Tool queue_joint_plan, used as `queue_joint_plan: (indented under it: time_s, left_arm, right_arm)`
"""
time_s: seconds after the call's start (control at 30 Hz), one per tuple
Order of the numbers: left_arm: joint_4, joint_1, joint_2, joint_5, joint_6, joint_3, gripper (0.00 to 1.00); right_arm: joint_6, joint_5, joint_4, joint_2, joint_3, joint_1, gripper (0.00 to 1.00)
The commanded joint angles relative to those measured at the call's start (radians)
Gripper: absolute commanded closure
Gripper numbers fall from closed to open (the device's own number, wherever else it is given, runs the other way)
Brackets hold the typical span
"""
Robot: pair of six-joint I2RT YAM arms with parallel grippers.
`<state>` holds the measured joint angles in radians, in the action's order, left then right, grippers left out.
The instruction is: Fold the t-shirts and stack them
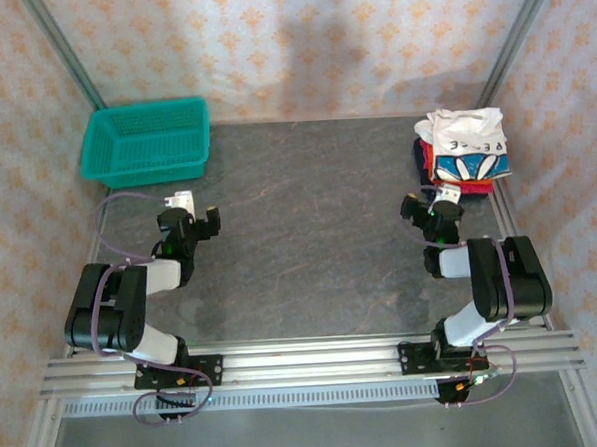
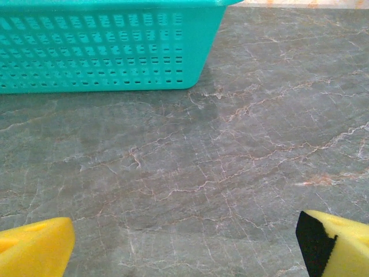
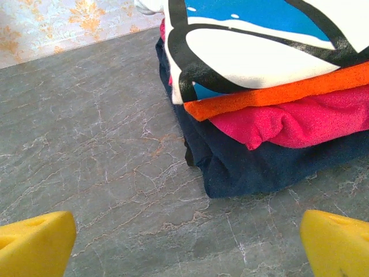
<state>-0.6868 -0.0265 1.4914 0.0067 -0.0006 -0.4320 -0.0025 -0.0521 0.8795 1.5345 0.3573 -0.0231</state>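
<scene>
We log white t-shirt (image 1: pixel 464 140) folded atop orange shirt (image 3: pixel 277 92), pink shirt (image 3: pixel 300 121), dark shirt (image 3: pixel 259 167), far right on the table (image 1: pixel 310 253); stacking looks complete. Left gripper (image 2: pixel 184 242), right gripper (image 3: pixel 187 242): spread wide, empty.

Black-and-white arms (image 1: pixel 113 313); purple cables (image 1: pixel 101 229); yellow jaws, black inner pad.
</scene>
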Motion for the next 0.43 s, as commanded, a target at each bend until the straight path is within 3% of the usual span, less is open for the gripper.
queue_joint_plan:
  time_s: [0.0,0.4]
  left_arm:
    - [-0.041,-0.003,0.004,-0.036,0.019,-0.001,0.0]
    - [-0.042,-0.003,0.004,-0.034,0.018,-0.001,0.0]
  right_arm:
    - [-0.013,0.0,0.013,0.006,0.022,0.0,0.01]
    - [-0.01,0.027,0.026,0.003,0.01,0.007,0.01]
